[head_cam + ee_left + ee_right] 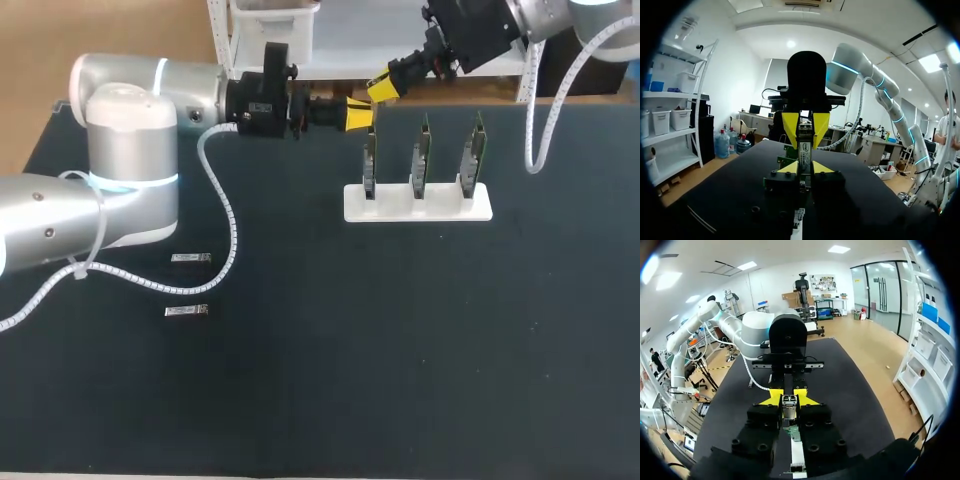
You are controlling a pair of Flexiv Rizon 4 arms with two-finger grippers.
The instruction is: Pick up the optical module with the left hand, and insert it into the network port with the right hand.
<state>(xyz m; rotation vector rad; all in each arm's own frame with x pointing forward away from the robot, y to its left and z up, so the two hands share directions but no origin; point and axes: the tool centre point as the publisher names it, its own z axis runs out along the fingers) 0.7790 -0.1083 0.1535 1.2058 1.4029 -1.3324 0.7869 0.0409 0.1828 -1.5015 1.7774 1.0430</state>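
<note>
We find the left gripper point(357, 114) clenched on the optical module point(804, 154), held over the far side of the table point(400, 350), just above the leftmost network card point(370, 160) in the white stand point(440, 206). The right gripper point(382, 88) meets it tip to tip; whether it grips the module we cannot tell. One spare module point(190, 258) and a second point(187, 311) lie on the table, well apart from the stand.

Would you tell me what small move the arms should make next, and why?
Probably, the right gripper should secure its grip on the optical module, while the left gripper holds on. The two meet tip to tip by the leftmost card with the module between them; I cannot tell whether the right has gripped it.
</note>
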